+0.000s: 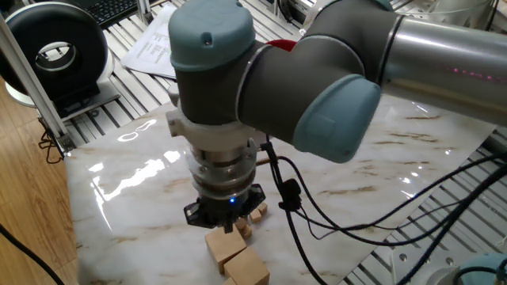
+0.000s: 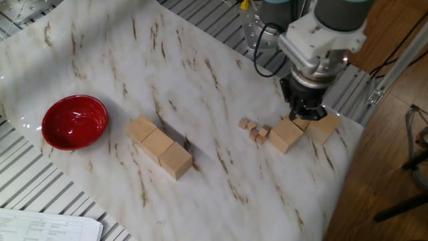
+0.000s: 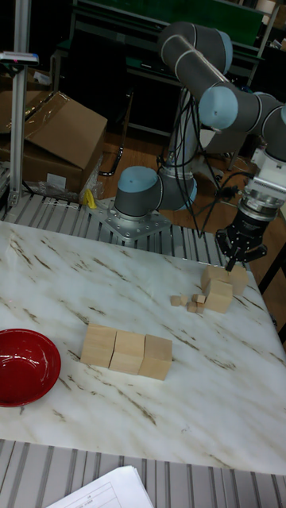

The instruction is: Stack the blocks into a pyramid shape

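With three blocks rowed as a base, we hover the gripper, fingers shut, over the loose blocks; upper tiers remain unbuilt.

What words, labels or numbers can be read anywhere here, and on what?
None can be read.
Paper sheet: printed lines, too small and blurred to read.
Cardboard box: no legible marking.
Blocks, red bowl, arm: no text visible.
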{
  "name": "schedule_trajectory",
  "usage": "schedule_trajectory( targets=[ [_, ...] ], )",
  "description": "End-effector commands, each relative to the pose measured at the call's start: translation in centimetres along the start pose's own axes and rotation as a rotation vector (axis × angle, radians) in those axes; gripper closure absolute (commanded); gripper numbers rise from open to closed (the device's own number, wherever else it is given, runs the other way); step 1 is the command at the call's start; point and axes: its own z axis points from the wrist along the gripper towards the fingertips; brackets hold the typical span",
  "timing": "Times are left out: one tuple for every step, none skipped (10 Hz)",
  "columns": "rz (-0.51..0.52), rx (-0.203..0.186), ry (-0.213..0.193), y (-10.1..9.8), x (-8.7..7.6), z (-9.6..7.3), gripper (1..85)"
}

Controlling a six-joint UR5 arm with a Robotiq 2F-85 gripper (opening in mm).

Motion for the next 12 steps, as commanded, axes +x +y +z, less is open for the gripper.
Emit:
schedule_trajectory(
  targets=[
    [0.064, -0.092, -0.015, 0.2, 0.3, 1.8, 84.3],
    [0.055, -0.086, -0.041, 0.0, 0.0, 2.9, 84.3],
    [0.062, -0.085, -0.041, 0.3, 0.1, 3.3, 84.3],
    [0.059, -0.068, -0.049, 0.1, -0.3, 3.8, 84.3],
    [0.066, -0.068, -0.049, 0.3, -0.4, 4.3, 84.3],
    [0.058, -0.059, -0.055, 0.4, -0.4, 4.6, 84.3],
    [0.030, -0.048, -0.064, 0.3, -0.6, 4.8, 84.3],
    [0.002, -0.043, -0.053, 0.4, -0.4, 4.8, 84.3],
    [-0.011, -0.043, -0.056, 0.6, -0.6, 4.5, 76.7],
    [-0.013, -0.050, -0.042, 0.9, -0.5, 4.3, 70.0],
    [-0.025, -0.049, -0.034, 0.7, -0.5, 4.1, 68.0],
    [-0.052, -0.051, -0.026, 0.6, -0.3, 4.0, 62.0]
  ],
)
